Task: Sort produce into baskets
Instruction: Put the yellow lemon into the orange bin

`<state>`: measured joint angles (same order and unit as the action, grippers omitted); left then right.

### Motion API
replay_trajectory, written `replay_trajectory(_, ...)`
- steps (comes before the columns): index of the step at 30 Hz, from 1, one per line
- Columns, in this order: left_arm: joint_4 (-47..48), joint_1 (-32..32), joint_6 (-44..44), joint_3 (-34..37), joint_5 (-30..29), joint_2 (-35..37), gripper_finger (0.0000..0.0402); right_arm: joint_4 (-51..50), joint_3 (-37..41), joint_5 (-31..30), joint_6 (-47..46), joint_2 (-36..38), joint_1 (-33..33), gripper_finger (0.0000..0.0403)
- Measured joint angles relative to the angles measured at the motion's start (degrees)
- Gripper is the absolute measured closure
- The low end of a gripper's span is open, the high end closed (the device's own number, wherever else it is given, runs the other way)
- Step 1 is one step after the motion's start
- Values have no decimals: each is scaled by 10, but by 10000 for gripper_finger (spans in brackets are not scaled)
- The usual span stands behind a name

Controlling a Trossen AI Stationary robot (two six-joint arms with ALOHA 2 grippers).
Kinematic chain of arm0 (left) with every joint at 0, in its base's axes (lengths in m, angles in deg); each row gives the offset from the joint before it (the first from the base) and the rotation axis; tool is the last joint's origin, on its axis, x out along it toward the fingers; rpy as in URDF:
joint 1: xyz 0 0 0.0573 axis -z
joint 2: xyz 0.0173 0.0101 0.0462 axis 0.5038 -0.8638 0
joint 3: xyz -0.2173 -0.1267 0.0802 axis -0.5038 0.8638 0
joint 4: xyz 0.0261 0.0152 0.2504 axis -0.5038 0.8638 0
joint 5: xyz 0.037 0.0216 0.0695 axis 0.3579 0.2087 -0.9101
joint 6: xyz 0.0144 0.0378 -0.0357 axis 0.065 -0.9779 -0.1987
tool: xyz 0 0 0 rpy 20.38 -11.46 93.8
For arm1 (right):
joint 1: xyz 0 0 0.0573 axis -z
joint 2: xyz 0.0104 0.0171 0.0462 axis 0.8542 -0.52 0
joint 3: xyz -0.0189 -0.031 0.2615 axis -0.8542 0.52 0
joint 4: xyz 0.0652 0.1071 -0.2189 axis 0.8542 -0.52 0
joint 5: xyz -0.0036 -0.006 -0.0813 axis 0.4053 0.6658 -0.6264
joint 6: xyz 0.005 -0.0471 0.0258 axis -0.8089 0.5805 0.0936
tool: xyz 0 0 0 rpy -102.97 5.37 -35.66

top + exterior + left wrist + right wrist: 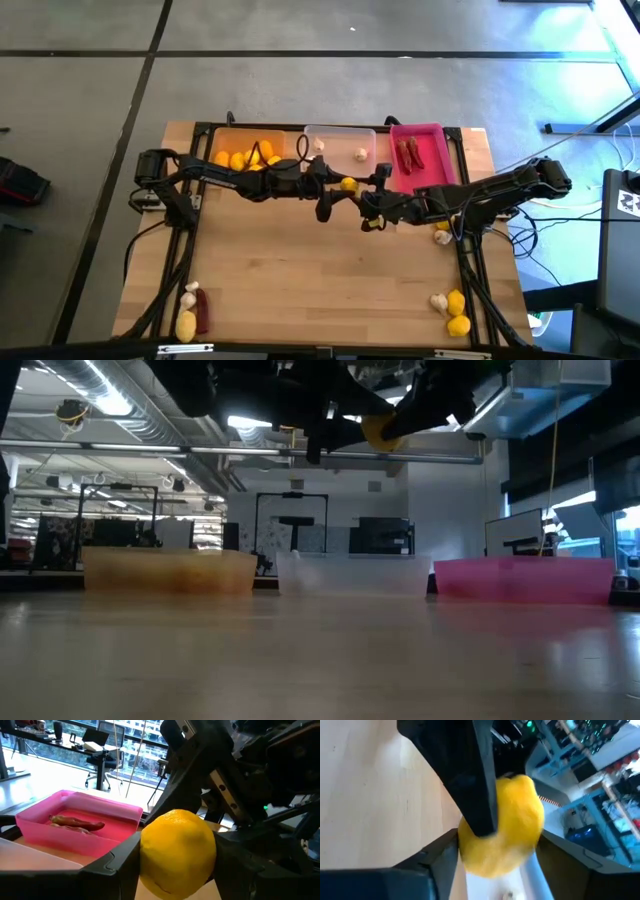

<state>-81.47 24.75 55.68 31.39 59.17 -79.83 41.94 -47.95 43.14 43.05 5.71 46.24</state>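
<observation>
text: nothing legible is showing | labels, brands, numbers, signs: none is reading clearly on the trays, the arms, the table or in the room behind

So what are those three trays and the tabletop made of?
The orange tray, clear tray and pink tray look like thin plastic: light passes through their glossy, smooth-moulded walls. The table looks like pale wood, with visible grain and a soft sheen; solid or veneer, I can't tell.
</observation>
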Motion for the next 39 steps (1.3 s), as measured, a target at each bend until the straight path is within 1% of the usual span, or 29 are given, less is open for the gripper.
replay_trajectory(3, 24, 0, -1, 1, 0, 6, 205, -56, 0, -3, -41, 15, -8, 129)
replay_trajectory(7, 75, -2, -3, 1, 0, 36, 201, -162, -1, -1, -117, 42, -25, 118)
replay_trajectory(11, 140, -3, -15, 1, -10, 74, 200, -278, -1, 44, -204, 63, -43, 116)
replay_trajectory(13, 180, -2, -22, 1, -34, 96, 200, -325, -1, 79, -248, 66, -46, 116)
replay_trajectory(16, 248, -3, -34, 1, -87, 134, 199, -368, 0, 130, -302, 67, -45, 116)
replay_trajectory(19, 320, -3, -49, 1, -159, 174, 199, -360, 14, 160, -325, 67, -45, 116)
replay_trajectory(23, 406, -10, -57, 1, -264, 225, 199, -330, 40, 167, -333, 67, -45, 116)
replay_trajectory(27, 496, -36, -48, 1, -332, 259, 199, -281, 68, 167, -333, 66, -45, 116)
replay_trajectory(29, 534, -59, -38, 1, -343, 269, 199, -259, 81, 171, -333, 66, -45, 116)
replay_trajectory(33, 581, -111, -13, 1, -346, 269, 199, -228, 98, 177, -333, 66, -45, 116)
replay_trajectory(39, 613, -182, 3, 15, -345, 269, 199, -193, 115, 182, -333, 66, -44, 116)
